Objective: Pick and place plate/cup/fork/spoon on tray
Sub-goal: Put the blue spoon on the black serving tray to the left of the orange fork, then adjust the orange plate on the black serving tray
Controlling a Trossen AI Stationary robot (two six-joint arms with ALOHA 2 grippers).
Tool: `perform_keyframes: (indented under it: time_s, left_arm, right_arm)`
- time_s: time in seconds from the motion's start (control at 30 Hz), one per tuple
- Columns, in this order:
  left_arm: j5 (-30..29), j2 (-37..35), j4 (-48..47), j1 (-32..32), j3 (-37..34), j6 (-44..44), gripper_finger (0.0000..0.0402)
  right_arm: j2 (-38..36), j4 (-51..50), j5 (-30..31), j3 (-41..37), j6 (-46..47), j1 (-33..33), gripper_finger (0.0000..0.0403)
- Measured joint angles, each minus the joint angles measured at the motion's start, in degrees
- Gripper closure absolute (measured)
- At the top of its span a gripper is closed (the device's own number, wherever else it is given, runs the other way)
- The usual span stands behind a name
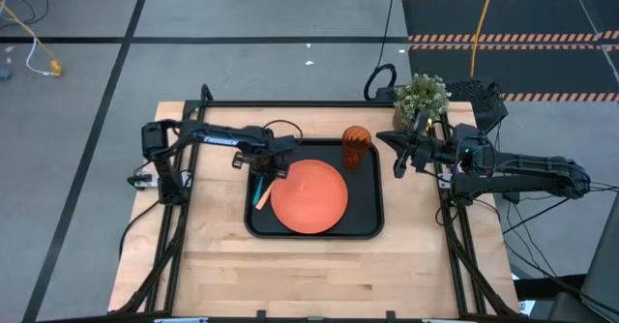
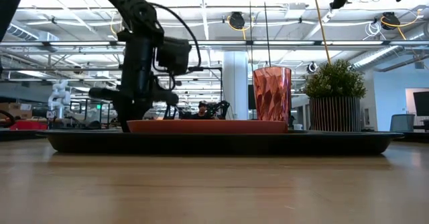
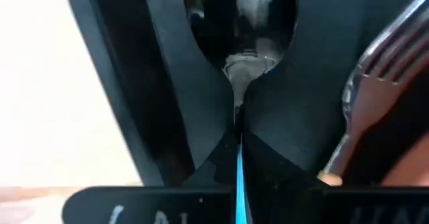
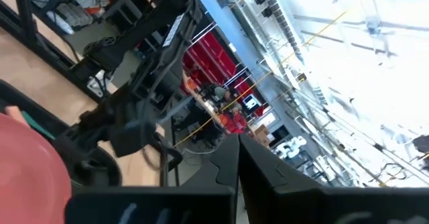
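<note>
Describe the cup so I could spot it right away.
Find the large black tray in the middle of the wooden table. In its far right corner, beside the round orange plate, stands the cup. It is the only tall, see-through amber ribbed thing there, unlike the potted green plant off the tray.

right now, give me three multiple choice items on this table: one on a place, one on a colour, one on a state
1. Where does the cup stand?
A. on the bare table
B. in the tray's far right corner
C. on the plate

2. What colour is the plate?
A. orange
B. blue
C. white

3. How are the left gripper's fingers?
A. wide open, empty
B. shut on the cup
C. shut on the spoon

Answers: 1 B, the high view shows it inside the rim there. 2 A, it is plainly orange. 3 C, the left wrist view shows the blue handle pinched between them.
</note>
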Motion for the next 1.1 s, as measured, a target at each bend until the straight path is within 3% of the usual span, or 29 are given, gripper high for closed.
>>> perform_keyframes:
  time_s: [0.4, 0.83, 1.1]
  left_arm:
    - [2.74, 2.0, 4.92, -1.39, 0.15, -2.63, 0.0388]
    - [0.4, 2.11, 9.96, -2.4, 0.33, 0.12, 0.0321]
    - [-0.46, 2.18, 9.43, -3.34, 0.38, -7.43, 0.0321]
  right_arm:
    - [0.02, 0.68, -0.11, 0.0, -2.37, -0.04, 0.0403]
    - [0.02, 1.07, -0.15, 0.0, -2.28, -0.04, 0.0403]
    - [0.04, 0.58, -0.11, -0.01, -2.15, -0.04, 0.0403]
